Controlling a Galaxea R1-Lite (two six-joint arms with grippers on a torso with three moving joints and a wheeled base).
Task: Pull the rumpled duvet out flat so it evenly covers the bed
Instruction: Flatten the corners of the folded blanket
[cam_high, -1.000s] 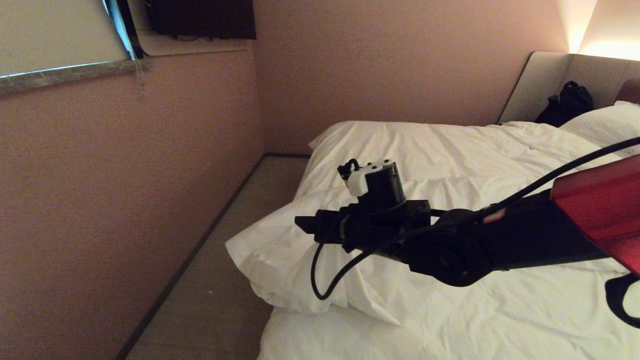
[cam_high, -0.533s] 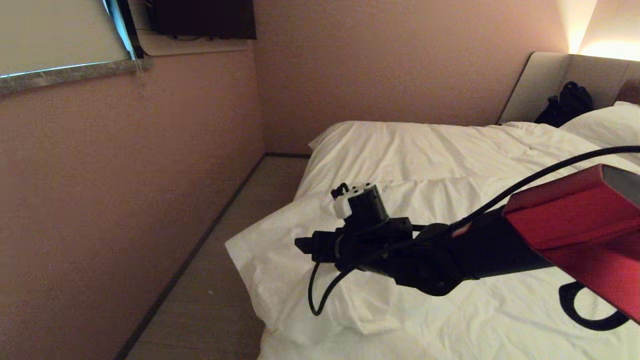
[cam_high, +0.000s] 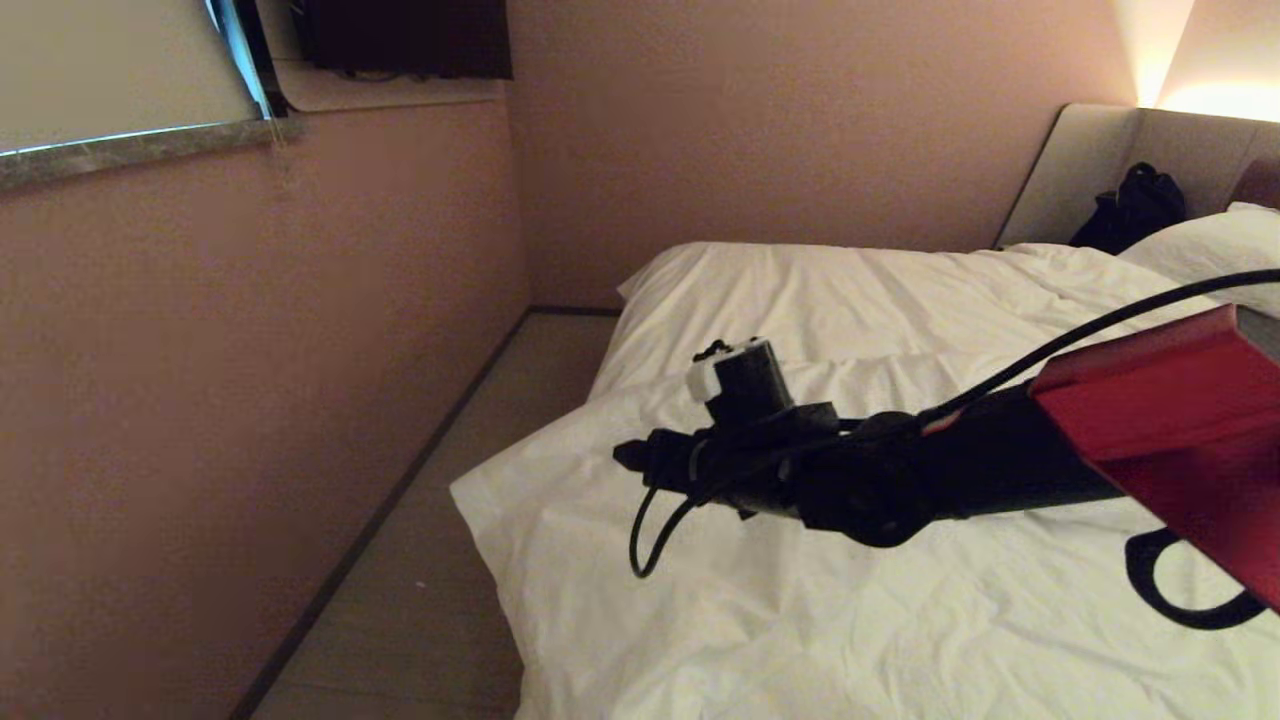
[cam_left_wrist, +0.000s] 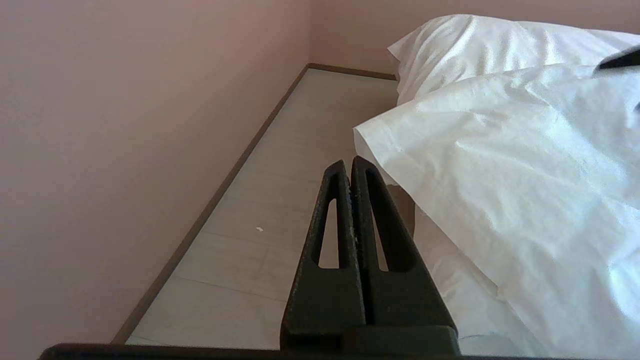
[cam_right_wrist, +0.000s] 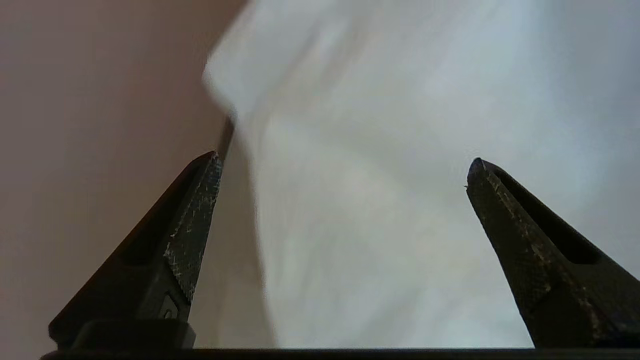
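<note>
The white duvet (cam_high: 850, 620) lies spread over the bed, whose padded headboard (cam_high: 1090, 165) stands at the far right. One duvet corner (cam_high: 470, 492) juts past the mattress edge over the floor. My right gripper (cam_high: 625, 457) reaches leftward from the right and hovers just above the duvet near that corner. In the right wrist view the right gripper (cam_right_wrist: 345, 165) is open, with only duvet (cam_right_wrist: 380, 150) cloth below and nothing between its fingers. My left gripper (cam_left_wrist: 348, 162) is shut and empty, parked over the floor beside the overhanging duvet (cam_left_wrist: 500, 150).
A pink wall (cam_high: 250, 400) runs along the left, leaving a narrow floor strip (cam_high: 440, 580) beside the bed. A white pillow (cam_high: 1210, 250) and a black bag (cam_high: 1135, 205) sit by the headboard. A dark screen (cam_high: 400, 35) hangs on the wall.
The bunched fold at the duvet's near corner has dropped and now lies flat. My right arm dipped and shifted slightly sideways, gripper open.
</note>
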